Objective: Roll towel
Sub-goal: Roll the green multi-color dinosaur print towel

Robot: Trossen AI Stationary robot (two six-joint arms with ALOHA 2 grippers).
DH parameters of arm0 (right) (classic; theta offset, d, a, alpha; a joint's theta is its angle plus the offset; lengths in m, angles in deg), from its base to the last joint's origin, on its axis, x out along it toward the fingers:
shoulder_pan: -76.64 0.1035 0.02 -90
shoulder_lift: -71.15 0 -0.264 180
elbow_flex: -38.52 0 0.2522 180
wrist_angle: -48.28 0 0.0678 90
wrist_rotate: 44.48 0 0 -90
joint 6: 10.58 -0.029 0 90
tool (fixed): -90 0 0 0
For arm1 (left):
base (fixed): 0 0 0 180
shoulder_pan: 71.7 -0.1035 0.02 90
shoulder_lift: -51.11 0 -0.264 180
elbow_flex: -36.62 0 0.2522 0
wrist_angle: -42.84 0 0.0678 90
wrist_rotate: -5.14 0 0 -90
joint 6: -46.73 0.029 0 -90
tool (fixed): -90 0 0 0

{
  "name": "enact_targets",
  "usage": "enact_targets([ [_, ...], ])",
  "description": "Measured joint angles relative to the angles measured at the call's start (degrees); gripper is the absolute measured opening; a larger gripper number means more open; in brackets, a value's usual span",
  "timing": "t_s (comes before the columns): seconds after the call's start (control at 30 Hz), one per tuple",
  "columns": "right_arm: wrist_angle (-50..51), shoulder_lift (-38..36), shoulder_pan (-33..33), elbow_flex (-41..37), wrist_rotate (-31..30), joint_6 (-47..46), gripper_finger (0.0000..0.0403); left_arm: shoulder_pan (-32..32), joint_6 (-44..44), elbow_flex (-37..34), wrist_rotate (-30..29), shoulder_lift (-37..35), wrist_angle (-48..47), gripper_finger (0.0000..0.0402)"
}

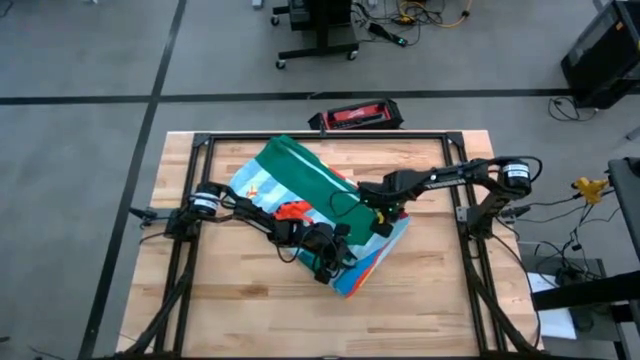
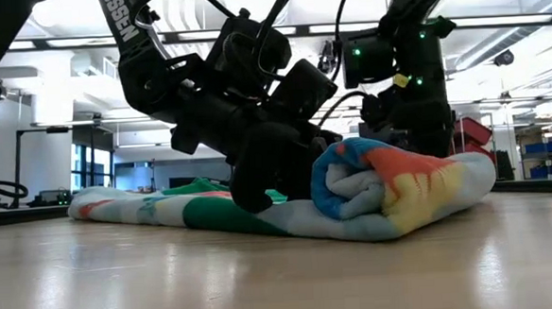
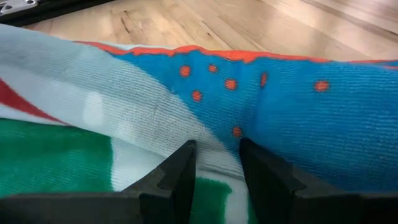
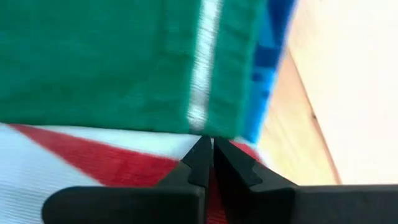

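Nearest edge of the tabletop (image 1: 250, 310) is bare wood. Just past it, centre of the high view, lies the towel (image 1: 290, 170), partly rolled: the fat roll (image 2: 391, 191) sits at the right of the low view, the flat tail runs off to the left.

My left hand (image 3: 217, 180) is at the lower middle of the cloth, fingers partly apart with a thin fold of towel between them. Looks like a pinch, not a firm clamp.

My right hand (image 4: 208, 165) is farther in, centre-right of the high view, over the green border (image 4: 93, 62). Fingers are fully together; whether any cloth is caught between the tips I cannot tell.

Handling call: light, soft, floppy terry, no stiffness, grippy nap. The roll will likely slump or unwind if released. Best hold is probably the roll's outer layer near both ends, keeping tension even.
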Motion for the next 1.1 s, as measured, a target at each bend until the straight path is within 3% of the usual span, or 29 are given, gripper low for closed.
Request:
enact_targets([
  [0.5, 1.91, 0.24, -2.26, -0.11, -1.79, 2.69, 0.0, 0.0, -0.85, 0.0, 0.01, 0.0, -0.2, 0.0116],
  [0.67, 6.65, -2.96, -1.4, -0.14, -12.87, 1.42, 0.0, 0.02, -0.87, 0.0, 0.02, 0.0, -0.29, 0.0117],
  [0.8, 9.91, -9.99, 3.09, -0.52, -19.65, -3.21, 0.0, 0.02, -0.9, 0.0, 0.02, -0.02, -0.42, 0.0117],
  [0.93, 8.66, -18.77, 9.64, -2.5, -20.98, -9.96, 0.0, 0.02, -1.17, 0.0, 0.03, -0.02, -0.44, 0.0117],
  [1.1, -3.49, -24.77, 21.26, -8.83, -20.79, -21.1, 0.0, 0.02, -1.83, 0.0, 0.04, -0.02, -0.46, 0.0117],
])
